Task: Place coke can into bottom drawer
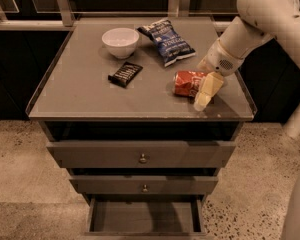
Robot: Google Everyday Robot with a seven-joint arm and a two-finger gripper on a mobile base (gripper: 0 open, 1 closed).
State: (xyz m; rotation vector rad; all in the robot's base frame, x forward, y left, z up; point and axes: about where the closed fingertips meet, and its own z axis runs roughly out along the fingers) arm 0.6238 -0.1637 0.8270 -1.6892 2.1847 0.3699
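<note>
Camera view shows little done: the can (187,83) lies on its side near the right edge of the cabinet top (85,91), long axis roughly left-right, the gripper (206,93) at its right end, hold impossible to tell, and the open drawer (142,217) has nothing in it.

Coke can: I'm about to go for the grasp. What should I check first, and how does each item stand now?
1. Coke can lying on its side on the cabinet top: ok.
2. Gripper down at the can's right end: ok.
3. Secure hold on the can: cannot tell.
4. Bottom drawer pulled open to receive the can: ok.
5. Blue chip bag and dark candy bar lying apart from the can: ok.
</note>
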